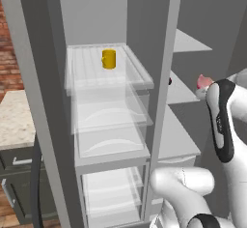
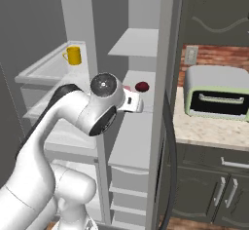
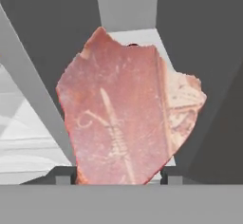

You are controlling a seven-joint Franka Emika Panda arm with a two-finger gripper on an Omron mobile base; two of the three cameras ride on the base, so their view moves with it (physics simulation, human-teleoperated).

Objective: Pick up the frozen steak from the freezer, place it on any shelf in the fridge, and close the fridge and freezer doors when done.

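My gripper [image 3: 118, 179] is clamped on the frozen steak [image 3: 128, 114], a flat, jagged pinkish-red slab with a paler mottled edge at 3 o'clock, held upright before the freezer [image 2: 133, 97] and its solid grey shelves. A small dark red round item [image 2: 141, 86] lies there, apparently resting. A yellow cup [image 1: 109, 59] stands on the ribbed clear shelf [image 1: 140, 75].

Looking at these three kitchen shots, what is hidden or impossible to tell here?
- Finger tips: hand view, mostly covered by the frozen steak.
- Frozen steak: left base view, just a pink corner beyond the arm; right base view, hidden behind the wrist.
- Dark red round item: too small to identify.
- Doors: cut off by frame edges.
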